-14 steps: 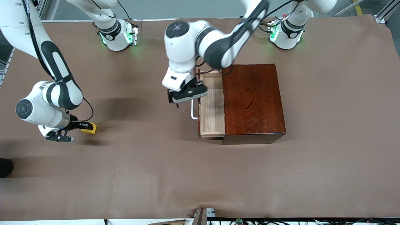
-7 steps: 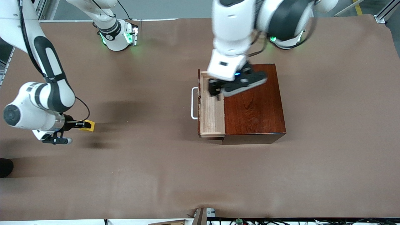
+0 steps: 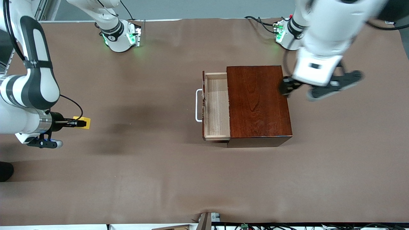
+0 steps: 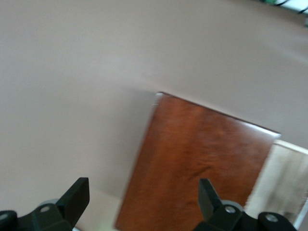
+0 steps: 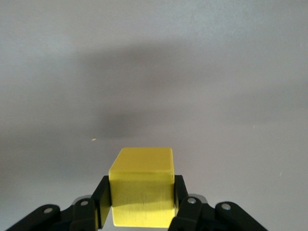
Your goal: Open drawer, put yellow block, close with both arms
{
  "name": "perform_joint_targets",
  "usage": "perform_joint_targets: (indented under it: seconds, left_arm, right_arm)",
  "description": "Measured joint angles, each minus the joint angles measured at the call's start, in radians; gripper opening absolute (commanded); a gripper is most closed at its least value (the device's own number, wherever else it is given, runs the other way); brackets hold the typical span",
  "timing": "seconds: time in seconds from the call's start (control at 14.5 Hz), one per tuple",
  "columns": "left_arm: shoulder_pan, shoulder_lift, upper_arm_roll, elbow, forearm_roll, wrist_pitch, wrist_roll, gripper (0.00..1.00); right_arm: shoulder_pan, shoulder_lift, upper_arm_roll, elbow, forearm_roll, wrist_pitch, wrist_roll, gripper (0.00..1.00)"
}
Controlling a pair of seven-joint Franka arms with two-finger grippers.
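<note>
Drawer (image 3: 217, 107): pulled out of the wooden box (image 3: 257, 102). Right gripper (image 3: 75, 123): clamped on the yellow block (image 5: 142, 192), airborne toward the right arm's end; grip plain from its wrist view. Left gripper (image 4: 144, 197): fingers apart, over the box's edge.

Even, bright overhead light fills the front view, with soft, diffuse shadows on the brown table cover (image 3: 159, 179) and a faint sheen on the dark wooden box (image 3: 258, 102). The left arm (image 3: 322, 41) is smeared by motion blur. The left wrist view is blurred throughout and washed pale. The right wrist view is dimmer and greyer, a soft shadow above the sharp yellow block (image 5: 142, 192).
</note>
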Motion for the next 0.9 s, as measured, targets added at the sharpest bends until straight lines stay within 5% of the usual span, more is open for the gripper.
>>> perform_joint_targets:
  seconds: [0.41,0.9]
  left_arm:
    - [0.208,-0.112,-0.001,-0.064,-0.001,-0.051,0.313,1.00]
    - [0.353,-0.282,-0.002,-0.285,-0.055,0.039,0.535,1.00]
  right_arm:
    - [0.120,-0.051,0.003,0.108,0.092,-0.189,0.352,0.00]
    - [0.235,-0.111,0.006,0.137,0.160,-0.273,0.686,0.00]
